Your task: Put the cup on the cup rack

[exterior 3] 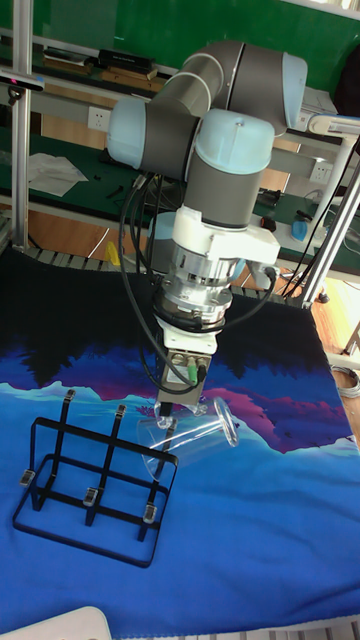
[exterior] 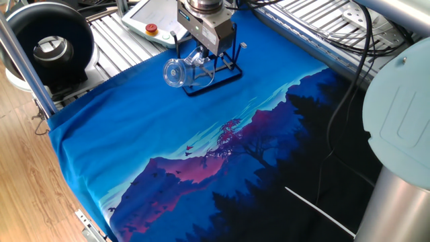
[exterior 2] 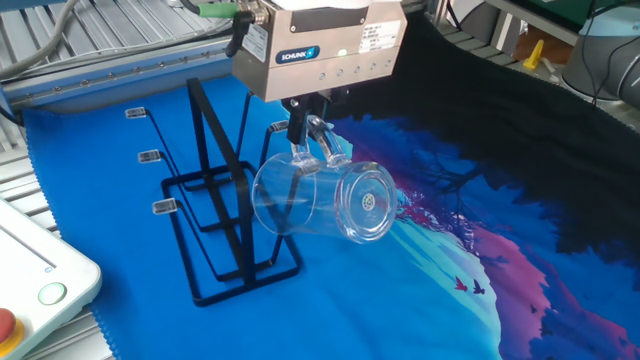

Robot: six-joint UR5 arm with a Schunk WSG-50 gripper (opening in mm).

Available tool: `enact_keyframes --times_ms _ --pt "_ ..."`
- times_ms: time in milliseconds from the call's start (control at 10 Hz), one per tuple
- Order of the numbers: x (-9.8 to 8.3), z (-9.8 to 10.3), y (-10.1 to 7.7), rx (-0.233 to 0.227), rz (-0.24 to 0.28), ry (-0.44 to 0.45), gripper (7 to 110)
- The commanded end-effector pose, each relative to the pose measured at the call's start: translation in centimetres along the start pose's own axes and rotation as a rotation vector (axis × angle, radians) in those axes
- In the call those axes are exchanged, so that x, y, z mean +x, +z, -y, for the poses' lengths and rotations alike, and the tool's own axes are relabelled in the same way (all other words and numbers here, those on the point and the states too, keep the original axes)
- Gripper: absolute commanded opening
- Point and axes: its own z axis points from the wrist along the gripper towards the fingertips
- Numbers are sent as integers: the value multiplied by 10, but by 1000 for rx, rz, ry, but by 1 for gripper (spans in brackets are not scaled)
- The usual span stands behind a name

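The gripper (exterior 2: 312, 133) hangs straight down from the arm (exterior 3: 215, 150), its two fingers (exterior 2: 297, 128) clenched on the clear handle at the top of the cup (exterior 2: 320, 200). The cup lies on its side in the air, held off the cloth (exterior 2: 420, 290); its thick round base faces away from the rack (exterior 2: 215, 215) and its open mouth faces the rack. The mouth is at the rack's end nearest the cup, and one black upright wire shows through the glass there; whether a peg is already inside the cup cannot be told. In the tall fixed view the cup (exterior 3: 190, 433) overlaps the rack's (exterior 3: 90, 480) right end. The rack stands upright on the blue part of the cloth, its base frame flat. Beyond the rack's far side lies a white pendant (exterior: 156, 17) with a red button.
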Motion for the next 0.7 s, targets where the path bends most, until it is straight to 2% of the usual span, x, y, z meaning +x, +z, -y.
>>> enact_keyframes --times_ms 0,600 --pt "-6 2 -1 6 30 31 7" --pt "-1 4 -1 14 9 78 7"
